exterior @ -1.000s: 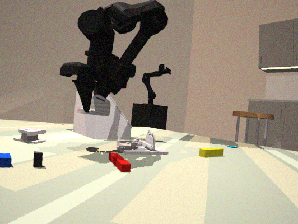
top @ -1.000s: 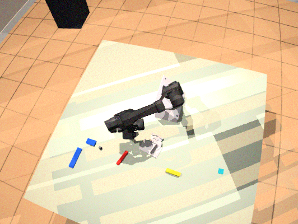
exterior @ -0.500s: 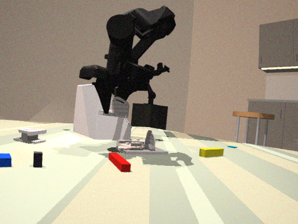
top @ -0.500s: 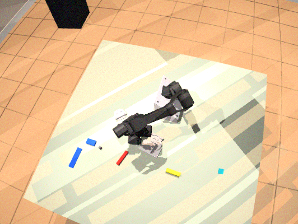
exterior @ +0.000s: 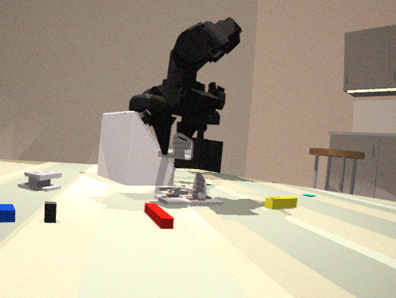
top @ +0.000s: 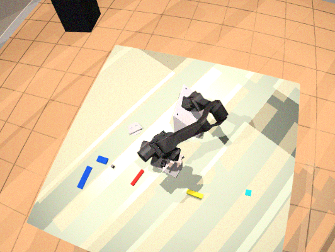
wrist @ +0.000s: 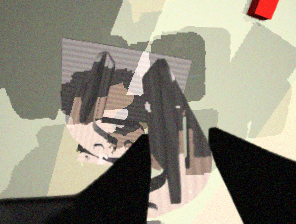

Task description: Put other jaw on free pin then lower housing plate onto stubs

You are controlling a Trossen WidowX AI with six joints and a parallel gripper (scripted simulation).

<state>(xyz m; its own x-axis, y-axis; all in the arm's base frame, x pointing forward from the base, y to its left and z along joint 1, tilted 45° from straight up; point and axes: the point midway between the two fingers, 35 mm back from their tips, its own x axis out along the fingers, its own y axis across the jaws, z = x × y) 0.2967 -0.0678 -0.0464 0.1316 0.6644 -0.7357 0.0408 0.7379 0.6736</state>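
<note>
My gripper point(exterior: 165, 153) point(wrist: 178, 137) is shut on the free jaw point(exterior: 183, 146) point(wrist: 161, 105), a pale flat piece with an upright fin. It holds the jaw above the base plate point(top: 177, 174) point(exterior: 212, 203) point(wrist: 71, 55), with a gap below it in the exterior view. The other jaw point(exterior: 200, 186) point(wrist: 102, 75) lies on the base plate, its fin upright. The free pin is hidden or too small to tell. The arm covers much of the base in the top view. The pale housing plate point(top: 135, 128) point(exterior: 42, 173) sits raised on a small stand, away to the left.
A red bar point(top: 137, 177) point(exterior: 158, 216) point(wrist: 263, 8) lies near the base plate. A yellow bar point(top: 194, 194) point(exterior: 280, 203) and a cyan square point(top: 248, 193) point(exterior: 309, 195) lie right. Blue blocks point(top: 102, 159) point(top: 84, 177) and a small black block point(top: 113, 166) point(exterior: 50, 212) lie left. A white wedge point(exterior: 123, 149) stands behind.
</note>
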